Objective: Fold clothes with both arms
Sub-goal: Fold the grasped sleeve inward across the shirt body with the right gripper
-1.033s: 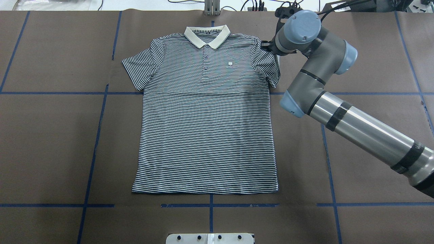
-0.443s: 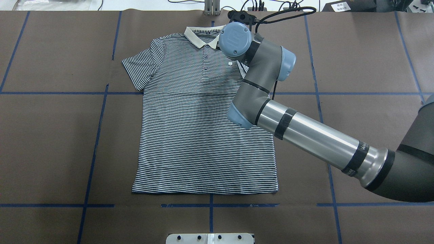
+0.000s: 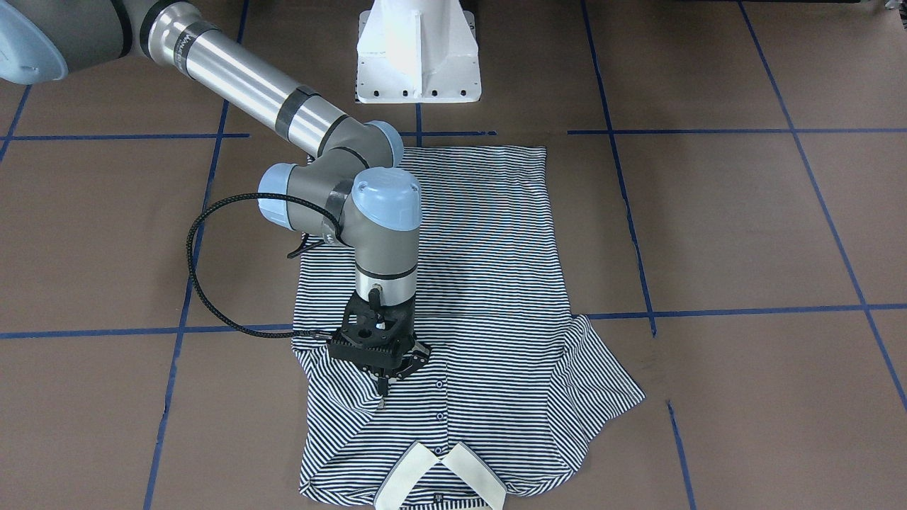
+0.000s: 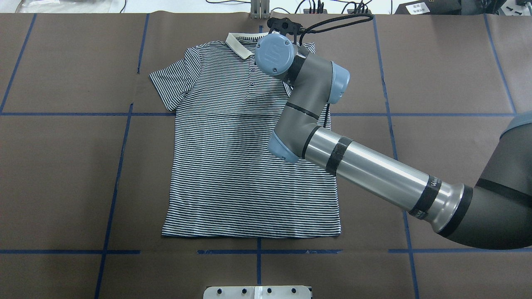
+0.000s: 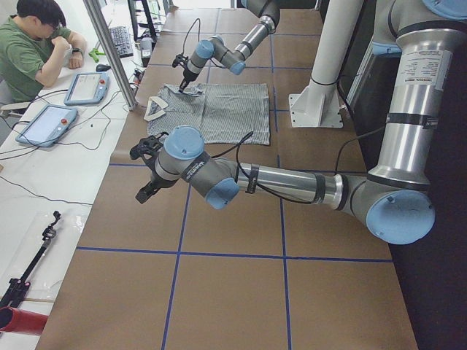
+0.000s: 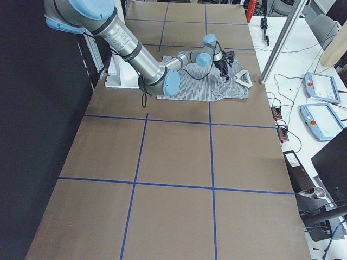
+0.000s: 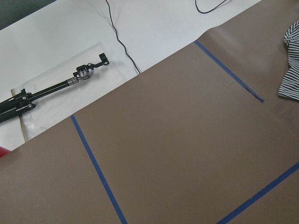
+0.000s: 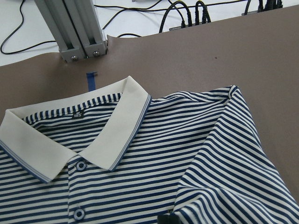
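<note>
Brown table, striped polo face up, right hand pinching folded sleeve

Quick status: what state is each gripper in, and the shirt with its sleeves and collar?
polo shirt: flat, front up, body unfolded.
right-side sleeve: folded inward onto the chest.
left-side sleeve: spread flat.
collar: lying flat and open.
right gripper: shut on the right-side sleeve.
left gripper: over bare table, away from the shirt; cannot tell if open or shut.
</note>
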### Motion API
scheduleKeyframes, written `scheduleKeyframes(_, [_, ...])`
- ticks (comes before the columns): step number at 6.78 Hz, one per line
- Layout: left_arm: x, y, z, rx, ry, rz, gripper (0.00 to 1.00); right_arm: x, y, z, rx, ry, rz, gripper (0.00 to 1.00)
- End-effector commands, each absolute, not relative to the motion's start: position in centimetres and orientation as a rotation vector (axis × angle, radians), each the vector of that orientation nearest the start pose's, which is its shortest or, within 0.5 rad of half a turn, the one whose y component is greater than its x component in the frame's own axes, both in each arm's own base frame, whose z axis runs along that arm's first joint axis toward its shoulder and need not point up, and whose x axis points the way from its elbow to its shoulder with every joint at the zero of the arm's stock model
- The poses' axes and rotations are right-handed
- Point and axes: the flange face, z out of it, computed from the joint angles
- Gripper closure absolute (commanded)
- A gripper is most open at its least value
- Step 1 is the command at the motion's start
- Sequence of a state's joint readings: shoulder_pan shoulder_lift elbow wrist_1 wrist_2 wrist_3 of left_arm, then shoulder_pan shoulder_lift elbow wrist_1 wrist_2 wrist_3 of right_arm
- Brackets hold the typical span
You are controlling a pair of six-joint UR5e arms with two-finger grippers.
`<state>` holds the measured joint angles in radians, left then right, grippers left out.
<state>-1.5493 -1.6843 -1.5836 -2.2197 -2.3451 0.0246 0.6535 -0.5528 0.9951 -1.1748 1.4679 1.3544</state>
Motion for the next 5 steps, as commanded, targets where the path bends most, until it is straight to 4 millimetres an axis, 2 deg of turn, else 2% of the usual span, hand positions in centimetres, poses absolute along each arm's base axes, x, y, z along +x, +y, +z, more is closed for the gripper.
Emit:
scheduleKeyframes(1, [-5.2, -56.0, 51.7, 0.736, 0.734, 0.34, 0.0, -59.1, -63.6, 20.8, 0.469, -0.71, 0.392, 0.0])
scheduleKeyframes(2, [-5.2, -56.1, 51.6, 0.737, 0.734, 0.339, 0.0, -57.8, -64.8, 20.3, 0.485, -0.7, 0.324, 0.0])
scheduleKeyframes(3, [-5.1, -56.1, 51.5, 0.759, 0.733, 0.348, 0.0, -55.6, -66.6, 20.4, 0.452, -0.714, 0.28, 0.0])
scheduleKeyframes(4, [-3.5, -56.4, 50.9, 0.81, 0.738, 0.398, 0.0, -52.0, -69.1, 20.7, 0.415, -0.727, 0.219, 0.0])
scheduleKeyframes(5, [-0.7, -56.5, 51.6, 0.81, 0.775, 0.405, 0.0, -47.7, -71.4, 21.4, 0.388, -0.742, 0.142, 0.0])
